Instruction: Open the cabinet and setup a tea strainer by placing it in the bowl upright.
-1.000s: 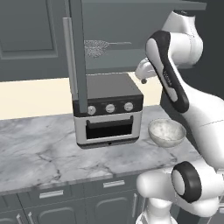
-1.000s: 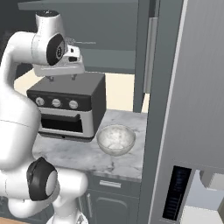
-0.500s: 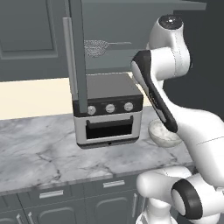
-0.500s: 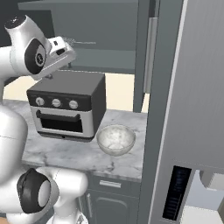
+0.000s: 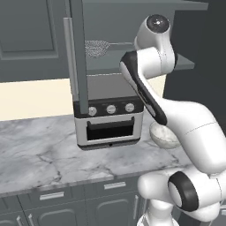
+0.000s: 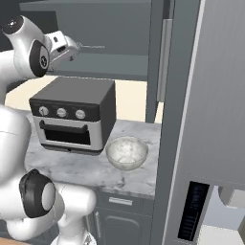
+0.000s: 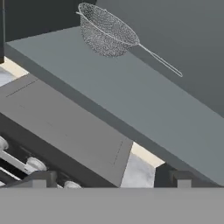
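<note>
Swung up and leftward from a second ago, with the white arm (image 5: 150, 88) now raised in front of the open cabinet (image 5: 132, 26) and the hand turned toward its shelf. Fingers (image 7: 39, 179) spread wide, gripping nothing, hanging over the toaster oven (image 5: 109, 119) and short of the shelf edge.

Tea strainer (image 7: 105, 30) resting on the grey shelf (image 7: 131, 100) inside the cabinet, mesh cup toward the far left in the hand view, thin wire handle stretching right along the shelf. Set back from the shelf's front edge, with bare shelf all around it and open air between it and the fingers. Seen in the left base view as a mesh cup (image 5: 97, 47) just right of the open door (image 5: 78, 53).

Door swung out, standing edge-on in the left base view, its long silver bar handle (image 5: 69, 57) on the left face, its lower end in front of the oven's upper left corner.

Bowl (image 6: 126, 153) sitting on the marble table (image 6: 72, 165) just right of the toaster oven, near the table's front edge, close to the tall grey panel (image 6: 206, 119) on the right. Partly hidden behind the arm in the left base view.
</note>
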